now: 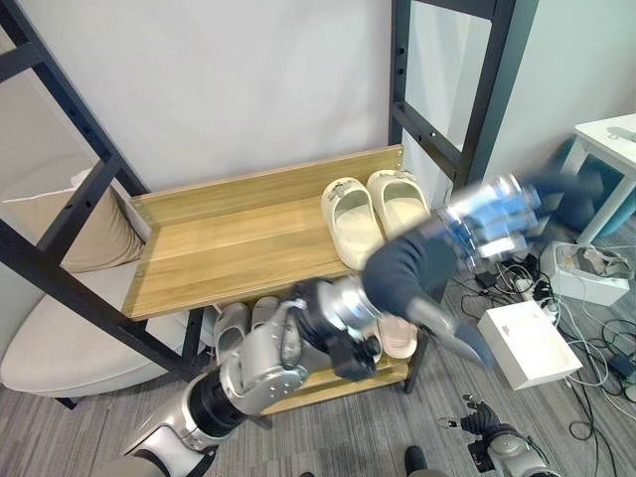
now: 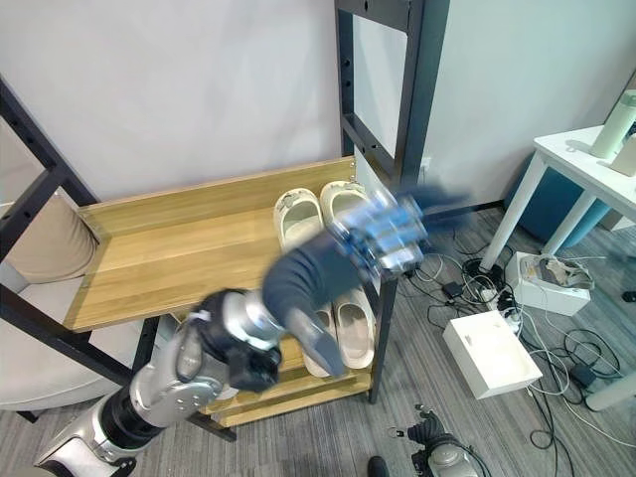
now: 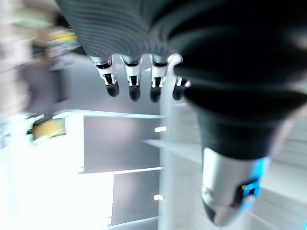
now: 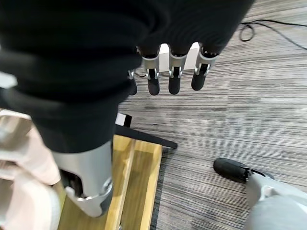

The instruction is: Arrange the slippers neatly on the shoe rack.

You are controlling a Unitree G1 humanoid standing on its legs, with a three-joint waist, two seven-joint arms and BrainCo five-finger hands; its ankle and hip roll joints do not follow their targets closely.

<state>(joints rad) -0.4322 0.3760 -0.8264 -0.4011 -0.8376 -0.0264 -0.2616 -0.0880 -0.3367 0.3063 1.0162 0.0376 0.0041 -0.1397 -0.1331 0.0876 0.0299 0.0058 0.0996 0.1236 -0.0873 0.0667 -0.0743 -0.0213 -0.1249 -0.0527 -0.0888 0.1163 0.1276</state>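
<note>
Cream slippers (image 1: 376, 215), 2 of them, sit side by side at the right end of the rack's (image 1: 229, 241) wooden top shelf, toes toward the wall, so that pair looks already set neatly. Pink slippers (image 2: 343, 330) and a grey pair (image 1: 243, 322) lie on the lower shelf. Left hand (image 1: 492, 221) is raised right of the rack, its fingers (image 3: 133, 82) relaxed, holding nothing. Right hand (image 4: 175, 76) hangs low over the floor, fingers straight, also empty.
</note>
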